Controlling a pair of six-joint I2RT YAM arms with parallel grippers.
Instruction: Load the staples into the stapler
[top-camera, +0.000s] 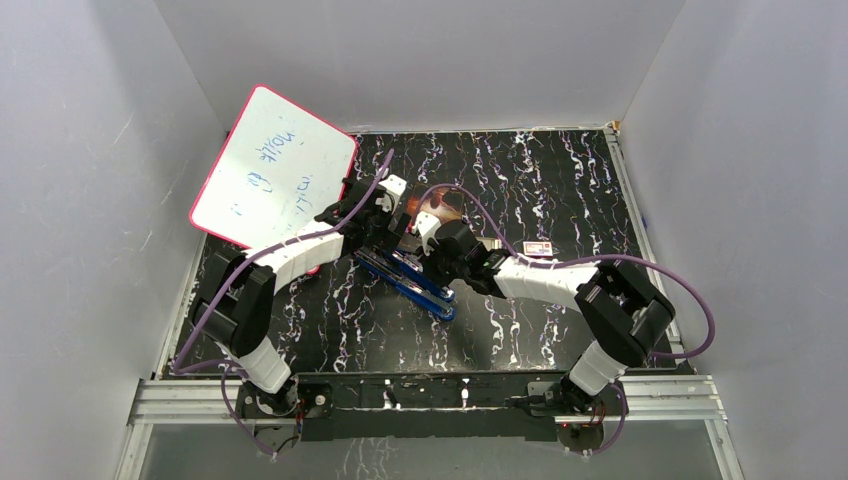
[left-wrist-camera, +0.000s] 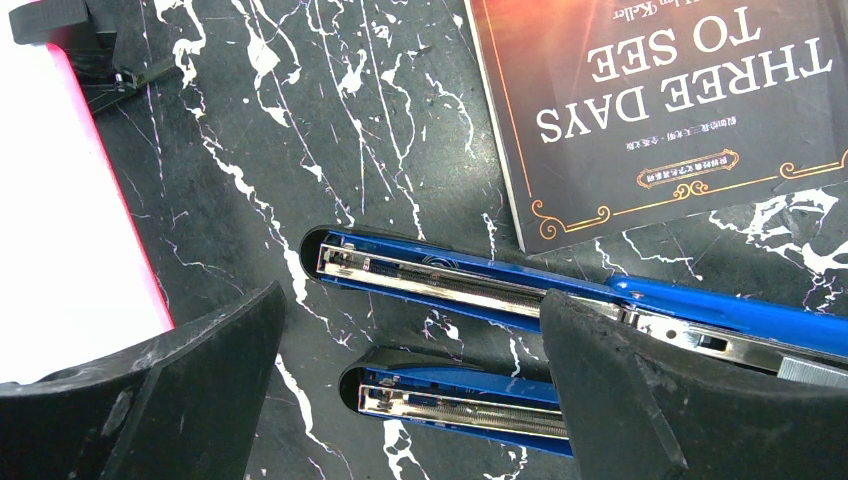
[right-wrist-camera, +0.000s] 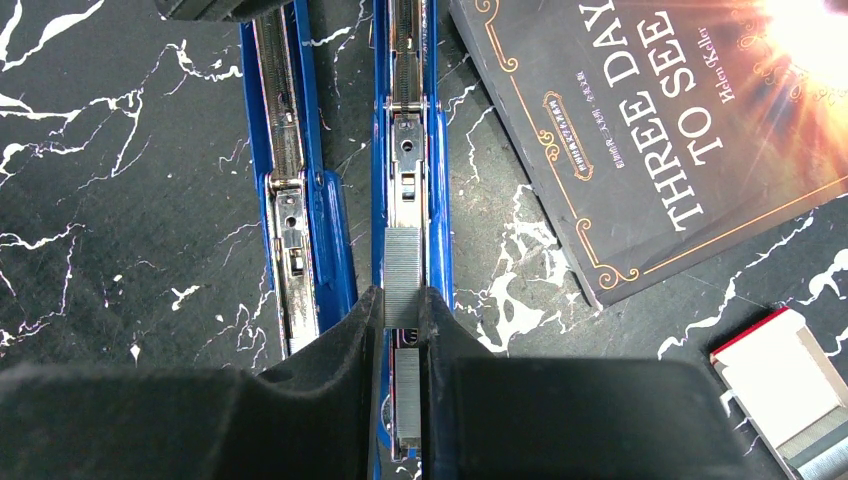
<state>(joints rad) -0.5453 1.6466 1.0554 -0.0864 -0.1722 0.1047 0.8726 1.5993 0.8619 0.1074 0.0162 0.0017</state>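
Note:
Two blue staplers lie opened on the black marbled table, side by side, with their shiny metal channels facing up (right-wrist-camera: 290, 200) (right-wrist-camera: 405, 150). My right gripper (right-wrist-camera: 402, 297) is shut on a short silvery strip of staples (right-wrist-camera: 402, 262), held in line over the right-hand stapler's channel. A second strip of staples (right-wrist-camera: 407, 392) shows lower down between the same fingers. My left gripper (left-wrist-camera: 415, 375) stands wide open low over the staplers' rounded front ends (left-wrist-camera: 345, 262), and its right finger (left-wrist-camera: 680, 400) covers part of both staplers.
A dark book titled "Three Days to See" (right-wrist-camera: 660, 120) lies just beyond the staplers. A small red-and-white box (right-wrist-camera: 785, 375) sits to the right of the book. A white board with a pink rim (top-camera: 275, 165) leans at the back left, close to my left arm.

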